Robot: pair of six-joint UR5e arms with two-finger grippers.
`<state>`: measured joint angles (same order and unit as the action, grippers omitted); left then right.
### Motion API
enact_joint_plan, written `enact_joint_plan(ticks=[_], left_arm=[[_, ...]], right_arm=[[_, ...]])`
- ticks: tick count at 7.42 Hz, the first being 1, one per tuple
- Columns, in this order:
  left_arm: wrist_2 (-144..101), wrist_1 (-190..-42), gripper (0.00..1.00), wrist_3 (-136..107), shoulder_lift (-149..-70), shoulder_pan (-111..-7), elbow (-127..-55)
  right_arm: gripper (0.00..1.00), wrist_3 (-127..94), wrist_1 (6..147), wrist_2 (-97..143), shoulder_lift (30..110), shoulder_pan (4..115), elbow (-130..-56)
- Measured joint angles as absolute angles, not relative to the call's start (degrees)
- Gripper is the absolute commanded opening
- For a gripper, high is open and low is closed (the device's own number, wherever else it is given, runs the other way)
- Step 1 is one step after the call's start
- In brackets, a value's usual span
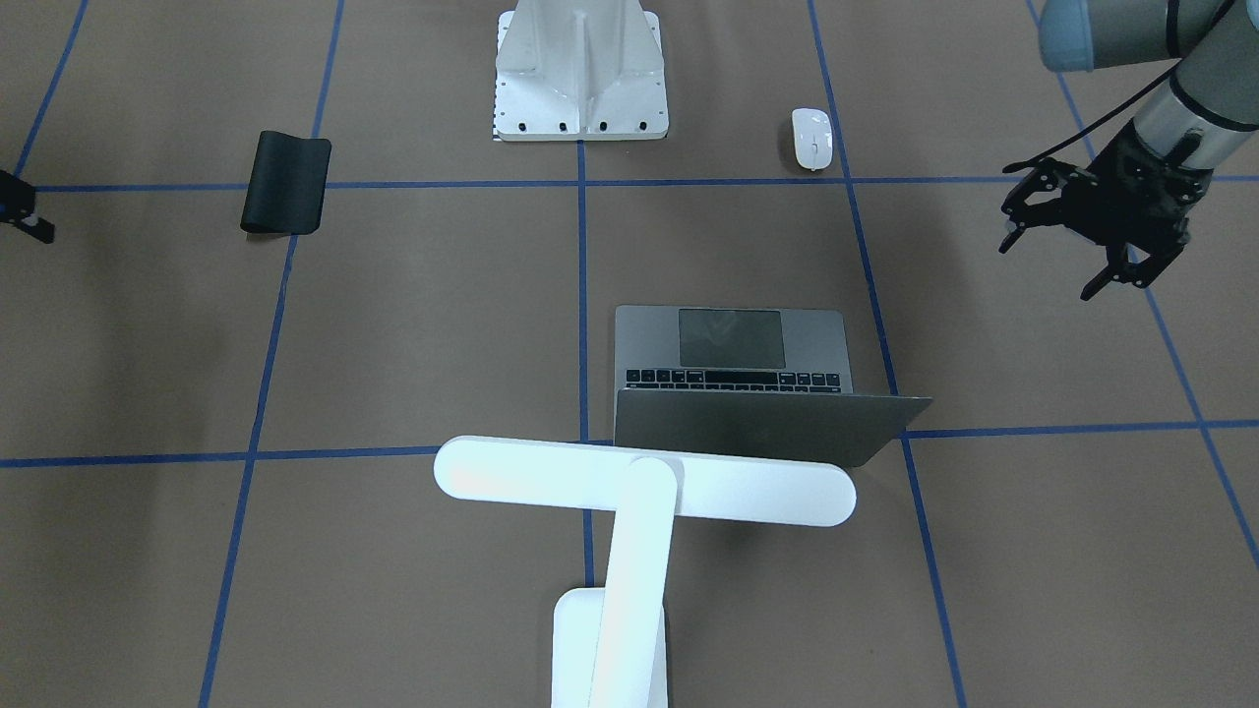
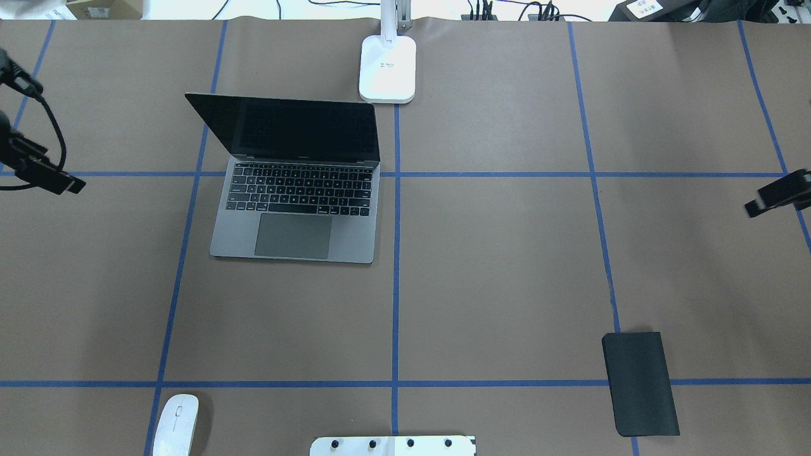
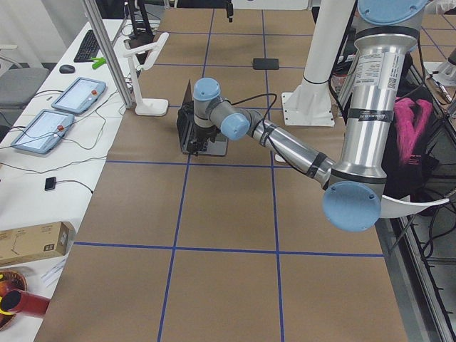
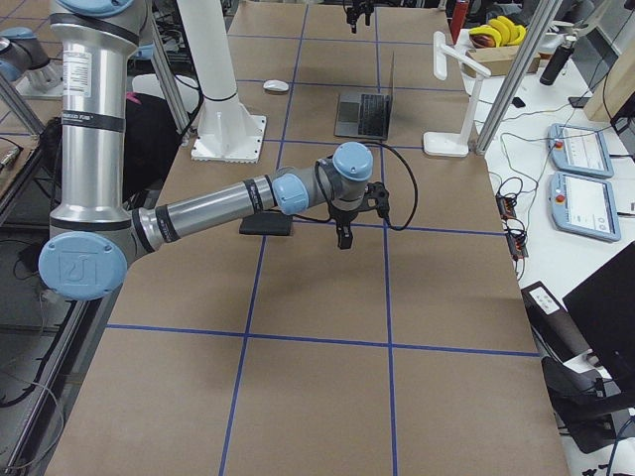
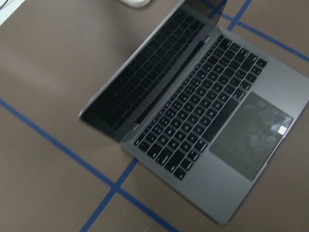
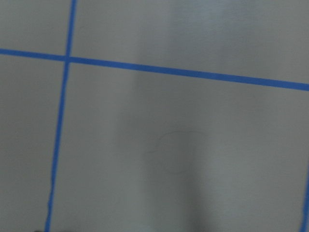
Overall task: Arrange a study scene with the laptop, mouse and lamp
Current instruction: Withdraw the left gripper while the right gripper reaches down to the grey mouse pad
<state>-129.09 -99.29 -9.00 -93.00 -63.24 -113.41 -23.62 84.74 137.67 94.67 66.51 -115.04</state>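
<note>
Bright, even light; lamp [image 1: 644, 487] overexposed; wrist views blurred, perhaps motion.

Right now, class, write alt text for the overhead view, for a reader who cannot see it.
An open laptop, screen dark, sits left of centre on a brown table gridded with blue tape. A lamp stands beyond its far right corner; a white mouse lies at bottom left, a black pad at bottom right.

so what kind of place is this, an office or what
Probably a robotics lab, not a real study: the table is papered brown and gridded with blue tape, a robot arm reaches over it, and touchscreen teach pendants lie on a side bench.
</note>
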Motion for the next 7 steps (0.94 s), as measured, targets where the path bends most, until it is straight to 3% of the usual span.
enact_joint_plan(ticks=[3, 7], left_arm=[[-129.2, -101.1, 1.00, -24.0, -87.9, -63.2, -114.5], [-126.9, -106.0, 1.00, -46.3, -85.9, -54.7, -117.9]], right_arm=[[1.00, -39.8, 77.3, 131.7, 91.0, 57.7, -115.7], [0.99, -48.7, 74.4, 134.3, 98.3, 51.8, -117.4]])
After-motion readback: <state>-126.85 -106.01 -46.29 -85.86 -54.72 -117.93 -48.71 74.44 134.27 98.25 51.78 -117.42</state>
